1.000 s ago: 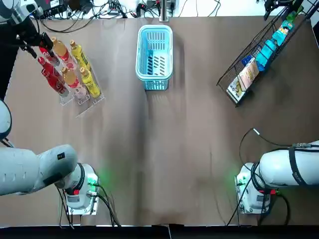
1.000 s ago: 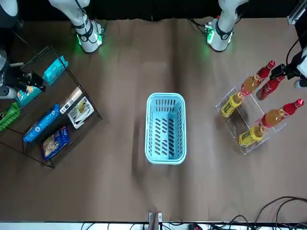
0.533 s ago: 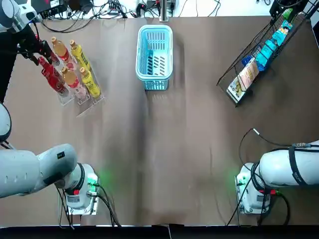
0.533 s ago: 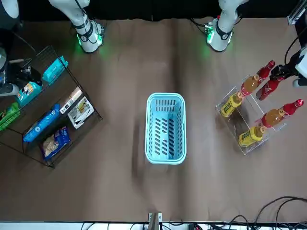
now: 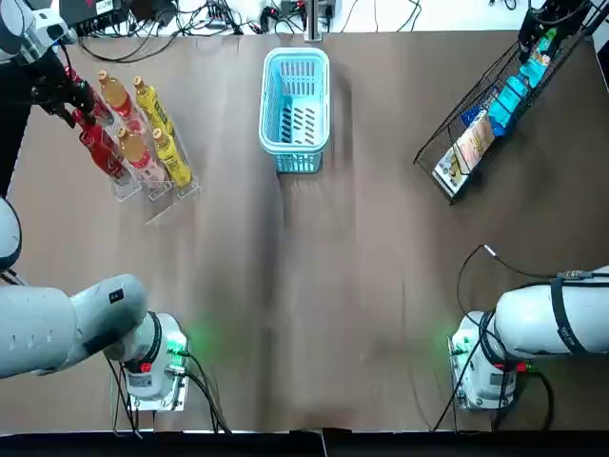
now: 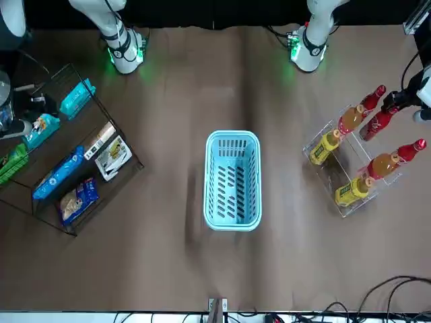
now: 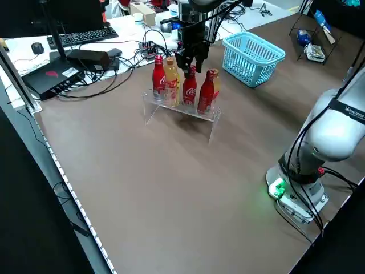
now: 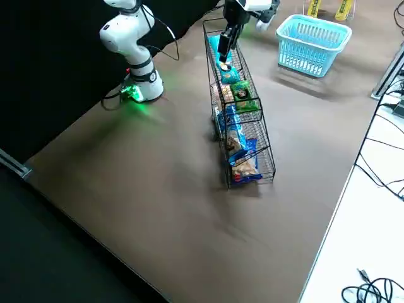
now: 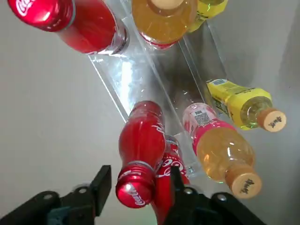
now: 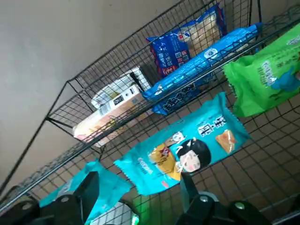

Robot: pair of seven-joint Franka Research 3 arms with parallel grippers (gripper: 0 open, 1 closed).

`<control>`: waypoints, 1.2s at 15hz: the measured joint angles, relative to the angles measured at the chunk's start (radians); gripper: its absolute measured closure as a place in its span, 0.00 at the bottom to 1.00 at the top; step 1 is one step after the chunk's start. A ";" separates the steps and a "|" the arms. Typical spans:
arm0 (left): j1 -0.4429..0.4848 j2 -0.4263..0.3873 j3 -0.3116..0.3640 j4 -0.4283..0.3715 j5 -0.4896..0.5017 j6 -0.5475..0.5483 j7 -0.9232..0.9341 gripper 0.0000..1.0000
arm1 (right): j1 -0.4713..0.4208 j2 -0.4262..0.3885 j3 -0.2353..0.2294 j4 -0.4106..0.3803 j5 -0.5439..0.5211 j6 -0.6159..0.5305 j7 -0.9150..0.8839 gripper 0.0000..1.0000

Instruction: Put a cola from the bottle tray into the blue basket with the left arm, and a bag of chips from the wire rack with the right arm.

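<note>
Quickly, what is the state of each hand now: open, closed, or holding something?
Left hand: open, straddling the cap of a cola bottle.
Right hand: open, near the teal chip bag, holding nothing.

A second cola (image 9: 172,158) apparently hides behind the nearer cola (image 9: 140,145)

A robotics lab: two arms bolted by green-lit bases (image 5: 152,367) to a brown table (image 5: 314,286). Just beyond the left gripper (image 7: 191,63), a white desk (image 7: 17,57) carries a keyboard (image 7: 82,37), mouse (image 7: 37,48) and tangled cables (image 7: 122,71).
</note>
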 joint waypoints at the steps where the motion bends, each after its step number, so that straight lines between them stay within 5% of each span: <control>1: 0.000 0.000 0.000 0.000 0.000 0.000 0.000 0.43 | 0.000 0.005 0.000 0.000 -0.016 0.000 -0.013 0.22; 10: 0.000 0.000 0.000 0.000 0.000 0.002 0.000 0.64 | 0.000 0.028 0.000 0.000 -0.042 0.001 -0.044 0.33; 18: 0.000 0.000 0.000 0.000 0.000 0.003 0.000 0.68 | -0.005 0.035 0.000 0.001 -0.045 0.003 -0.045 0.38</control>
